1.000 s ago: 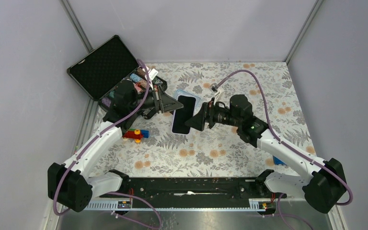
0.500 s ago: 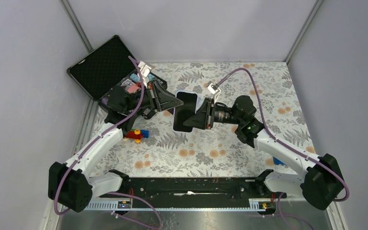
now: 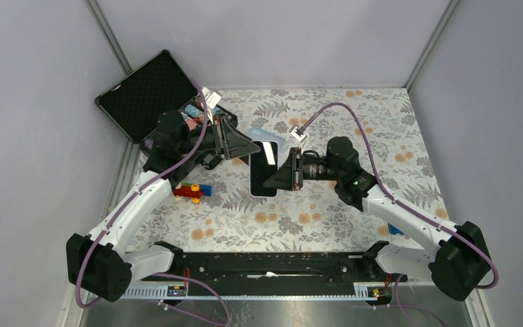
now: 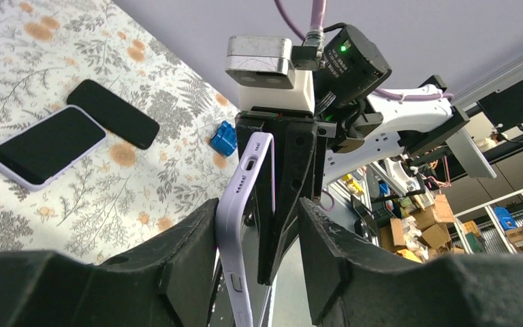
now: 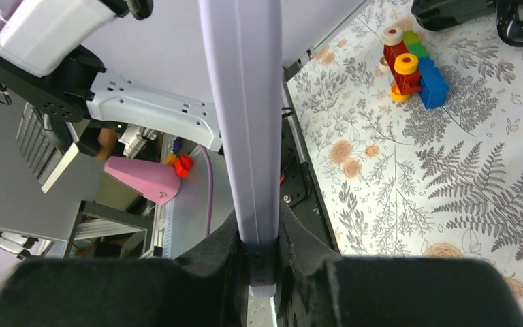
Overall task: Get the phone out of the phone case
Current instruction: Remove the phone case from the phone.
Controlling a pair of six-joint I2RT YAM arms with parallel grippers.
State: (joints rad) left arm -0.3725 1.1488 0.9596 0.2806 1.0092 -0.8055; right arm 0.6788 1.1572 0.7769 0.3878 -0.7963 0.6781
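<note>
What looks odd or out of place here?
Only the cased phone: it is held in mid-air above the table instead of lying on it, clamped by the right gripper, with the left gripper straddling its other end. Nothing looks spilled or broken.

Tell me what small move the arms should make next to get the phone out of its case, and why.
Probably close the left gripper on the end of the lilac phone case and peel it back. The right gripper is clamped on its edge, holding it above the table, and the left fingers straddle it; whether they grip is unclear.
</note>
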